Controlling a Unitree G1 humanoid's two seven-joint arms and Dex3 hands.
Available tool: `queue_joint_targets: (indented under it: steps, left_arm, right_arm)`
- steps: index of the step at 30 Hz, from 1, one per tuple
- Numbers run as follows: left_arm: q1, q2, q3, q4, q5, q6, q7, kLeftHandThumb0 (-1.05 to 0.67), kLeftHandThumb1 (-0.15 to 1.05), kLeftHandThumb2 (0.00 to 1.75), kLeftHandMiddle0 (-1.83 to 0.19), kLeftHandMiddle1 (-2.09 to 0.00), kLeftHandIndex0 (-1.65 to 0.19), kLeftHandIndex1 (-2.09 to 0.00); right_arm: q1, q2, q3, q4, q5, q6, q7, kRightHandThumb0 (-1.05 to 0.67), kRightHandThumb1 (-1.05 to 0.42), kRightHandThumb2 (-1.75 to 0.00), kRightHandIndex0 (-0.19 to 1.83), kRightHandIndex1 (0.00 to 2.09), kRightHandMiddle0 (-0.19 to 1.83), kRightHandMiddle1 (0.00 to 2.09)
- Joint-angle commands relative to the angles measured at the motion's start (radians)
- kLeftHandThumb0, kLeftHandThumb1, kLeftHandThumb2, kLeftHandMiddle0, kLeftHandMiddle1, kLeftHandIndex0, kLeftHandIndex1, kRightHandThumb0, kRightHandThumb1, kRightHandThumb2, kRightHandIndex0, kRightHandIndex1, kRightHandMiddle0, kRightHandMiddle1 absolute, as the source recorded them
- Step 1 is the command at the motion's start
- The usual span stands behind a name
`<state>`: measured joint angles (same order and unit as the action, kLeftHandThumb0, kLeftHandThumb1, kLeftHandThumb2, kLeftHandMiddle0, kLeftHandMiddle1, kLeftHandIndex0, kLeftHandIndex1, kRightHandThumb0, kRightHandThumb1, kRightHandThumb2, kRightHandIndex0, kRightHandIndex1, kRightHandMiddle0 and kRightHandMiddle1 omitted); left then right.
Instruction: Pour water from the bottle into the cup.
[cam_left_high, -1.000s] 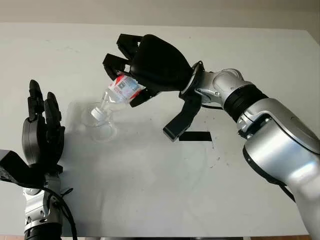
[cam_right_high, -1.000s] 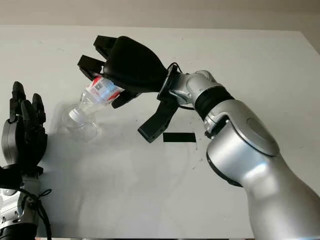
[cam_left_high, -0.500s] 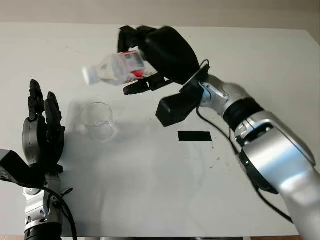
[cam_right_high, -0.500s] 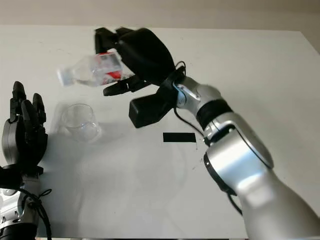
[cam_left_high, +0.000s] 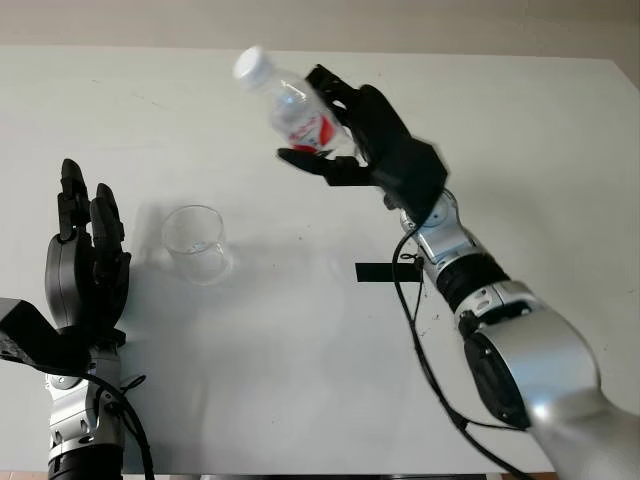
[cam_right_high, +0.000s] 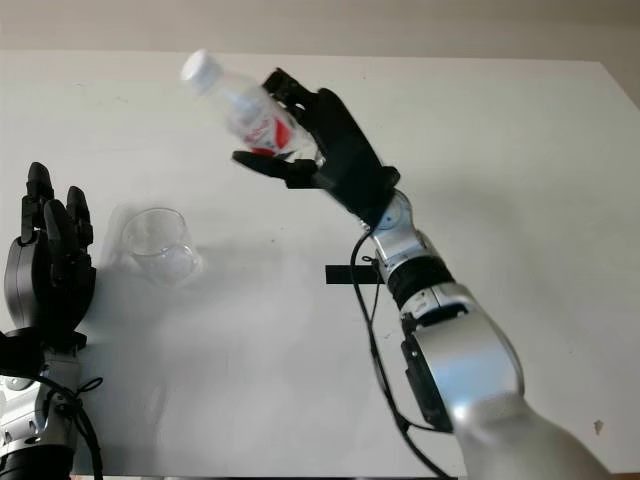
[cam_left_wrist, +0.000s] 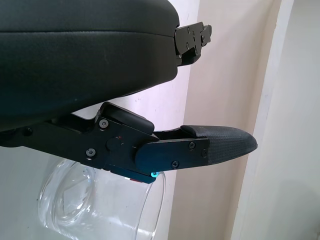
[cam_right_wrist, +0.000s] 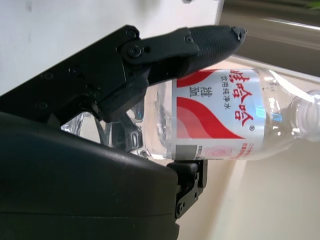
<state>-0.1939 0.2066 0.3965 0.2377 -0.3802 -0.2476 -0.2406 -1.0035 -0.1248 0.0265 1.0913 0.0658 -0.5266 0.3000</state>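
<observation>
My right hand (cam_left_high: 335, 135) is raised over the far middle of the table, shut on a clear plastic bottle (cam_left_high: 288, 105) with a red and white label and a white cap. The bottle tilts up and to the left, cap highest; its label (cam_right_wrist: 215, 117) shows close up in the right wrist view between the black fingers (cam_right_wrist: 200, 42). A clear cup (cam_left_high: 196, 240) stands upright on the white table (cam_left_high: 300, 350), left of and nearer than the bottle. The cup (cam_left_wrist: 95, 205) also appears in the left wrist view. My left hand (cam_left_high: 85, 260) is held open at the left, beside the cup.
A strip of black tape (cam_left_high: 390, 272) lies on the table right of the cup, under my right forearm. The table's far edge (cam_left_high: 480, 55) meets a beige wall. A black cable (cam_left_high: 420, 350) hangs along the right arm.
The right hand has lifted the bottle away from the cup's mouth and turned it from neck-down to neck-up. The left hand and the cup have stayed put.
</observation>
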Motion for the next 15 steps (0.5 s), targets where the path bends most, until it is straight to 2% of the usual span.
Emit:
queue_joint_targets:
  steps: [1,5,9,15]
  left_arm:
    - [0.029,-0.008,0.003,0.032,-0.006,0.007,-0.003,-0.77,1.05,0.50,0.15,-0.06,0.18,-0.05]
    - [0.030,-0.008,0.003,0.031,-0.009,0.005,-0.010,-0.76,1.05,0.50,0.15,-0.05,0.17,-0.06]
    - [0.030,-0.007,0.003,0.036,-0.009,0.000,-0.020,-0.76,1.05,0.52,0.16,-0.05,0.17,-0.06]
    - [0.035,-0.007,0.003,0.030,-0.005,0.004,-0.018,-0.76,1.05,0.54,0.17,-0.05,0.18,-0.05]
  right_arm:
    - [0.038,0.019,-0.051,-0.089,0.077,0.076,0.065,-0.39,-1.05,-0.55,1.31,2.09,1.01,2.09]
    - [0.133,0.009,-0.087,-0.289,0.165,0.274,0.142,-0.39,-1.05,-0.56,1.29,2.09,1.03,2.09]
    - [0.218,-0.025,-0.092,-0.451,0.169,0.384,0.162,-0.39,-1.05,-0.58,1.25,2.09,0.98,2.09]
    - [0.331,-0.071,-0.109,-0.604,0.156,0.418,0.162,-0.40,-1.05,-0.47,1.04,2.09,0.70,2.09]
